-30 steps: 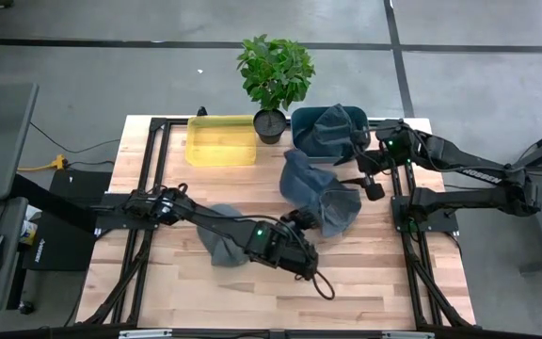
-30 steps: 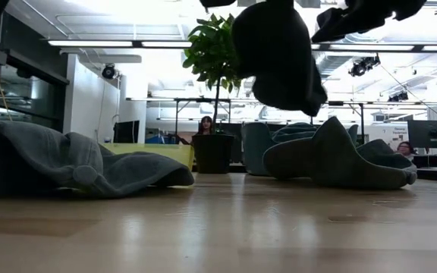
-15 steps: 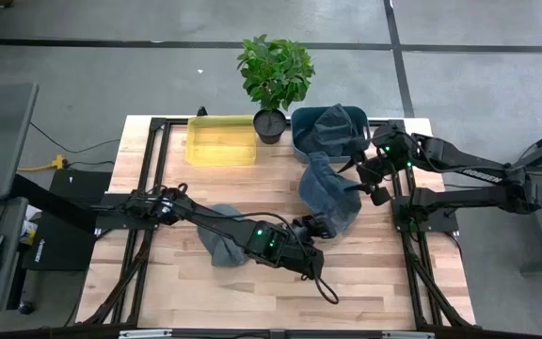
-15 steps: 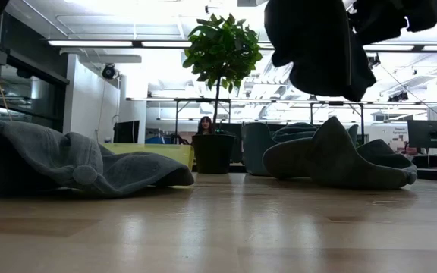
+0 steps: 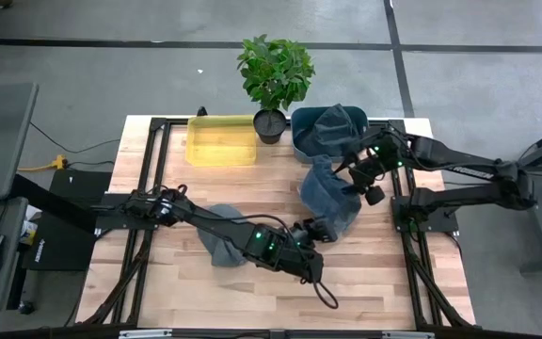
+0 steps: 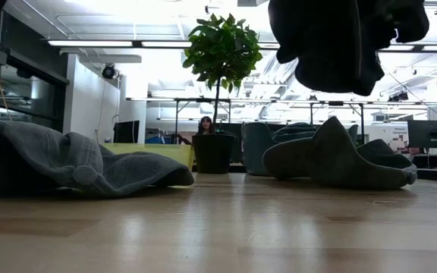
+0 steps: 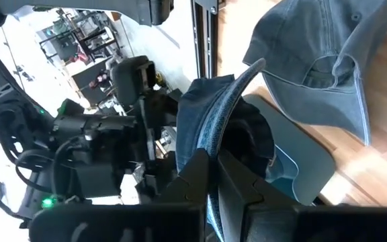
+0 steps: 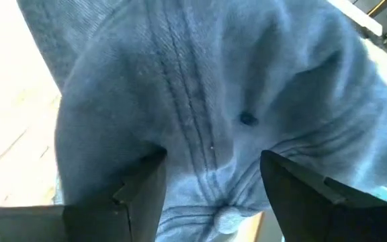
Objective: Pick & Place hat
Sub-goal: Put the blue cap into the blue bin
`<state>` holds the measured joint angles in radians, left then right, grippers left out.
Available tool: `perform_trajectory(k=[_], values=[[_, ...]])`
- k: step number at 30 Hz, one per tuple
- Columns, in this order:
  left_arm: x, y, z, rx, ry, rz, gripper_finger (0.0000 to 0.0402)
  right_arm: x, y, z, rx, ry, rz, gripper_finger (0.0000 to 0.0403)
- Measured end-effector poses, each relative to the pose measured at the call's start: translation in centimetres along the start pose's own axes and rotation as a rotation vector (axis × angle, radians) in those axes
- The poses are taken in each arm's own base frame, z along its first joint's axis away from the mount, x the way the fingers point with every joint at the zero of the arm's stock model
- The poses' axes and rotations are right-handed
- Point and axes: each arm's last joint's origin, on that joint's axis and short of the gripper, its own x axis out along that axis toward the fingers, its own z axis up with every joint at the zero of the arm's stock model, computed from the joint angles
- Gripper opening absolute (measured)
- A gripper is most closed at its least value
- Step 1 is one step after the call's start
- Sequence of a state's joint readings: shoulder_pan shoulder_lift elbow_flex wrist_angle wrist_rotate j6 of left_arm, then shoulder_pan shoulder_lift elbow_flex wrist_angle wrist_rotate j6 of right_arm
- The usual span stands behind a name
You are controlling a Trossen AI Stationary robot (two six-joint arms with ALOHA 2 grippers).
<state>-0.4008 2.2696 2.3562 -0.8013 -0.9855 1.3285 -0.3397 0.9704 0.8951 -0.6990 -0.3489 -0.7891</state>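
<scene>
A blue denim hat [image 5: 323, 184] hangs lifted under my right gripper [image 5: 358, 174], and it shows dark at the top of the low view [image 6: 332, 45]. Below it another blue hat [image 5: 343, 217] rests on the table [image 6: 332, 159]. My left gripper [image 5: 313, 229] is shut at that hat's left edge. A grey hat [image 5: 219, 243] lies on the wood under the left arm. A further grey hat [image 5: 332, 124] sits in the teal bin [image 5: 301, 127]. My left gripper [image 7: 215, 165] pinches the thin edge of a blue brim [image 7: 230, 101] between its two fingers, and the brim runs on away from them. Whether this brim belongs to the lifted hat or to the one lying on the table, I cannot tell. My right gripper [image 8: 210, 175] is part open at the lifted hat's crown, near the top button [image 8: 227, 218]. One finger [image 8: 140, 191] stands on each side of the bunched cloth. The hat hangs below the gripper, clear of the table.
A yellow bin [image 5: 222, 139] and a potted plant [image 5: 273, 80] stand at the far edge, left of the teal bin. Black rails [image 5: 158, 160] frame the table. Bare wood [image 5: 384, 282] lies toward the near right corner. A person sits far off in the room [image 6: 205, 125].
My right gripper has moved slightly down. My left gripper has shifted a little to the right. The hats lying on the table have stayed where they were.
</scene>
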Motion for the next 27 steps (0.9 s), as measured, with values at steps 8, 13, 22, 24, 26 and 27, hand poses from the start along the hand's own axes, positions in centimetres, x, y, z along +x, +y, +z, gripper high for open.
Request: perform_trajectory(k=[8, 13, 22, 24, 26, 27], values=[[0.03, 0.34, 0.04, -0.035, 0.000, 0.023, 0.0007, 1.11, -0.34, -0.11, 0.014, 0.002, 0.042, 0.0207], [0.03, 0.37, 0.04, -0.037, 0.003, 0.025, 0.0007, 1.06, -0.42, 0.06, 0.044, -0.022, 0.039, 0.0162], [0.04, 0.37, 0.01, -0.039, 0.009, 0.026, 0.0007, 0.90, -0.43, 0.01, 0.103, -0.001, 0.012, 0.0011], [0.05, 0.37, 0.00, -0.050, 0.009, 0.026, 0.0007, 0.74, -0.47, -0.09, 0.118, 0.032, -0.029, 0.0012], [0.06, 0.35, -0.01, -0.069, 0.010, 0.025, 0.0007, 0.48, -0.46, -0.24, 0.119, 0.062, -0.060, 0.0006], [0.09, 0.34, -0.04, -0.075, 0.013, 0.024, 0.0007, 0.30, -0.45, -0.32, 0.117, 0.072, -0.073, 0.0005]])
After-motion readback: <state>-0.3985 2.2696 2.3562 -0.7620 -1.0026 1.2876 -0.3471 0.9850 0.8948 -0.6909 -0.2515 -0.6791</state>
